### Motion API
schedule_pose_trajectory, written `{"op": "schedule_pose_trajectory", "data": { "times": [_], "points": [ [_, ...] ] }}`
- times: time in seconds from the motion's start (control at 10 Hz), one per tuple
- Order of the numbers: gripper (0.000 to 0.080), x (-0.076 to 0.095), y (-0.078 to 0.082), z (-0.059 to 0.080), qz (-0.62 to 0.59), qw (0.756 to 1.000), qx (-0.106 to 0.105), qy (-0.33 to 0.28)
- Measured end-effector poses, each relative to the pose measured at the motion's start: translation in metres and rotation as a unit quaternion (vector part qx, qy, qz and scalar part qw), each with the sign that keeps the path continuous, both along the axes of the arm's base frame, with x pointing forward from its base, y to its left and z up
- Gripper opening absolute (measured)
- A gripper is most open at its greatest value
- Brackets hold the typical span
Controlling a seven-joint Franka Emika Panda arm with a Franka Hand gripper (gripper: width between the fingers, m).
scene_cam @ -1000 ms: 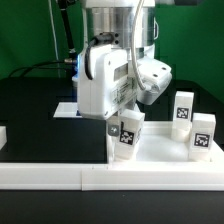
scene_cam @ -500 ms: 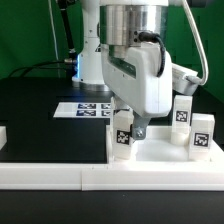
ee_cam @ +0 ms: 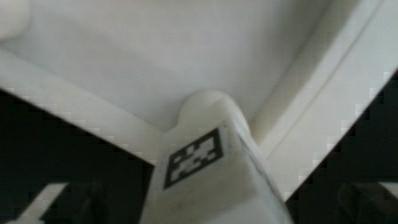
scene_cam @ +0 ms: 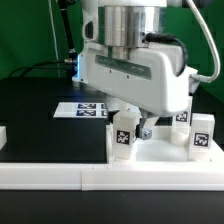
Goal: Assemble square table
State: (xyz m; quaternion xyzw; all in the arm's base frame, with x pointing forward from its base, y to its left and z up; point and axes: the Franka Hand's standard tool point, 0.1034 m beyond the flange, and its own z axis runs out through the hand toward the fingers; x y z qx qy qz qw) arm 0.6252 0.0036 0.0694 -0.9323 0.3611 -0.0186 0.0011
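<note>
The white square tabletop (scene_cam: pixel 165 152) lies flat at the exterior view's right, against the front rail. A white tagged leg (scene_cam: pixel 124 135) stands upright at its near left corner. My gripper (scene_cam: pixel 130 130) hangs straight over this leg with a finger on either side of it and looks open. In the wrist view the leg (ee_cam: pixel 214 150) stands between my fingers (ee_cam: pixel 54 205) with dark gaps on both sides, over the tabletop's corner (ee_cam: pixel 160 50). Two more tagged legs (scene_cam: pixel 202 136) (scene_cam: pixel 183 115) stand on the tabletop's right part.
The marker board (scene_cam: pixel 85 109) lies on the black table behind the tabletop's left edge. A long white border rail (scene_cam: pixel 60 176) runs along the front. A small white block (scene_cam: pixel 3 135) shows at the left edge. The arm's wide body leaves the tabletop's back edge in view.
The hand has turned about its upright axis over the leg, its broad side now facing the camera. The leg's tag now faces the camera more squarely and the leg has stayed in place.
</note>
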Motion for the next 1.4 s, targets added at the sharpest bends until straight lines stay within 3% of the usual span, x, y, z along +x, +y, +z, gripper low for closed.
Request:
{"op": "schedule_pose_trajectory", "data": {
  "times": [0.2,0.4,0.5,0.6,0.9,1.1,1.3,1.4],
  "points": [
    [0.0649,0.0020,0.0005,-0.0012,0.050,0.999,-0.004,-0.008],
    [0.0391,0.0020,0.0005,-0.0013,0.040,0.999,-0.003,-0.008],
    [0.0391,0.0020,0.0006,-0.0013,0.021,1.000,-0.002,-0.008],
    [0.0289,0.0018,-0.0001,-0.0014,-0.028,1.000,0.000,-0.008],
    [0.0289,0.0010,-0.0015,-0.0017,-0.151,0.989,0.006,-0.007],
    [0.0290,0.0007,-0.0046,-0.0006,-0.402,0.915,0.040,0.020],
    [0.0291,-0.0004,-0.0001,-0.0031,-0.585,0.809,0.055,0.008],
    [0.0291,-0.0004,0.0000,-0.0029,-0.621,0.782,0.055,0.008]
  ]
}}
